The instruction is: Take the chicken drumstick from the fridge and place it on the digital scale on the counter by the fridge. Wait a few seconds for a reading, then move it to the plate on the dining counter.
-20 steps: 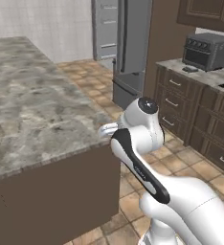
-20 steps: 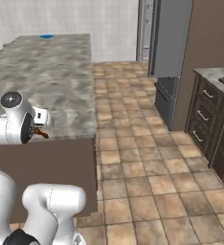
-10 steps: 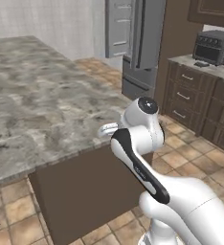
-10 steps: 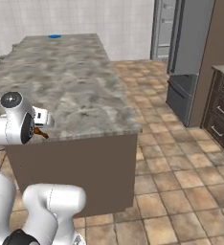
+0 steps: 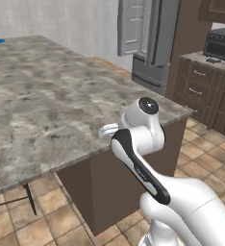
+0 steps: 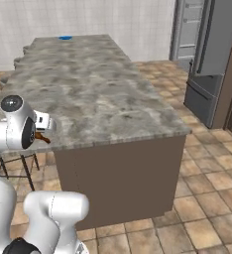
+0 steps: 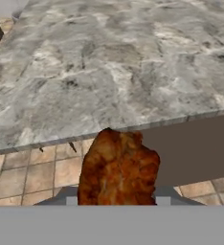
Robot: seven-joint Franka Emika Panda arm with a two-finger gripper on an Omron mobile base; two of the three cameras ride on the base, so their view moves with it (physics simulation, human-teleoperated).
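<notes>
The end effector (image 7: 116,203) is clamped on the chicken drumstick (image 7: 117,170), which sticks up right between the fingers, dead center at 6 o'clock in the hand view. Just past it sits the near edge of the dining surface (image 7: 123,72), running off toward 12. Way out on its far end, the blue plate (image 6: 65,37). Fridge (image 6: 207,59) stands off around 2 o'clock in the right base view.

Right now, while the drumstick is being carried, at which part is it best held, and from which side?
As held now: the drumstick sits between the fingers, which clamp its lower part from two opposite sides. The thick, lumpy body gives them plenty of surface, so this hold looks secure. Its thin end is hidden, so I cannot say whether that would grip better. The plate lies far across the dining counter.
</notes>
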